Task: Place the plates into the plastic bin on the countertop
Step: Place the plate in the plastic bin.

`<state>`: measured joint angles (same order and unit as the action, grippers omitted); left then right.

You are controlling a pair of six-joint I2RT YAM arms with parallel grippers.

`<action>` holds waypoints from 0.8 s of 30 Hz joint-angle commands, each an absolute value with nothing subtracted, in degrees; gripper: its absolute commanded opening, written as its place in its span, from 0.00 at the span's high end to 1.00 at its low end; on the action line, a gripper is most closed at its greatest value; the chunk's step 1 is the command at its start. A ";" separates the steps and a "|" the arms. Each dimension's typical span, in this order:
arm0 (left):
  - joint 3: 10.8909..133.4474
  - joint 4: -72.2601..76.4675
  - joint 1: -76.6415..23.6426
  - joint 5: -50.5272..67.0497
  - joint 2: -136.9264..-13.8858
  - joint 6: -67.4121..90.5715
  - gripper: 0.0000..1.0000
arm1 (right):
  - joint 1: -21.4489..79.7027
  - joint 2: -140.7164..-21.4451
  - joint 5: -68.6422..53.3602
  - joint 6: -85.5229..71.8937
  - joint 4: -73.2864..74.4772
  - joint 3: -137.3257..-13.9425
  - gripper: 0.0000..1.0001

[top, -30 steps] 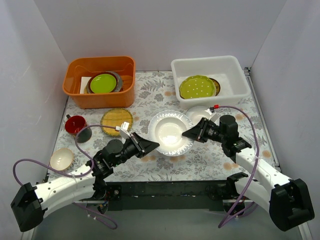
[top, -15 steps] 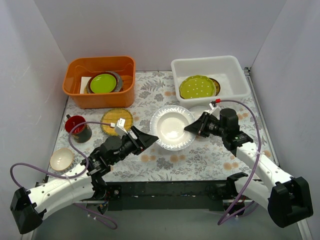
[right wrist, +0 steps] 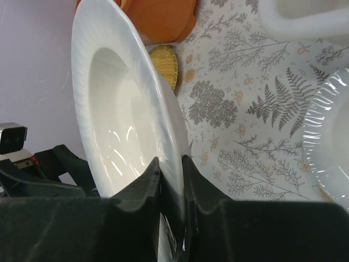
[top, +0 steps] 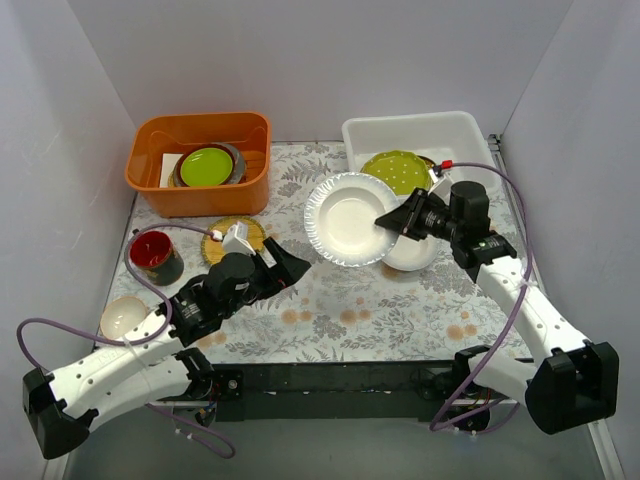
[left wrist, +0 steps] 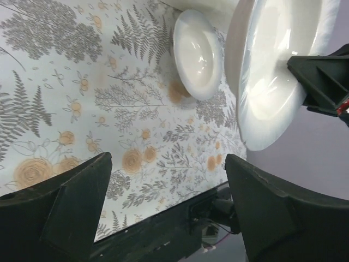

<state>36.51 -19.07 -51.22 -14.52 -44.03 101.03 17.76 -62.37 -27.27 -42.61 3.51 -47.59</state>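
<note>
My right gripper [top: 386, 221] pinches the rim of the large white ribbed deep plate [top: 348, 214], which hangs tilted in the air just short of the translucent white plastic bin [top: 470, 128]. This thin edge grip on glossy ware may slip, or the plate may clip the bin's near wall. My left gripper [top: 284, 270] idles with jaws spread, holding nothing.

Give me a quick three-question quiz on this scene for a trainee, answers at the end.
1. True or false: the jaws of the right arm grip the large white plate, tilted in the air.
2. Which plate lies in the plastic bin? A woven straw plate; B dotted lime-green plate; C plain lime-green plate.
3. Fill in: the jaws of the left arm are ____.
Key: 1 true; 2 B; 3 open.
</note>
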 commanded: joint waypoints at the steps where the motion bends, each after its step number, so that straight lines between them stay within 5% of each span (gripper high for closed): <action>1: 41.22 -28.55 -51.06 -20.65 -45.44 96.95 0.14 | 14.25 -63.80 -30.58 -41.75 -1.14 -55.01 0.99; 3: 42.09 -29.61 -51.06 -20.92 -46.66 96.86 0.14 | 11.96 -65.39 -31.81 -41.05 -1.06 -55.98 0.99; 4: 42.45 -31.27 -51.06 -21.35 -47.10 97.38 0.02 | 11.26 -66.00 -32.08 -40.78 -0.79 -56.68 0.99; 24: 45.43 -41.30 -52.03 -25.57 -54.48 99.58 0.02 | -2.28 -82.17 -30.76 -35.69 3.60 -73.65 0.99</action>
<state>41.36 -35.62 -51.35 -21.23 -51.72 99.48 -0.82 -81.47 -29.80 -36.49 7.68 -67.09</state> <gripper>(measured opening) 0.982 0.229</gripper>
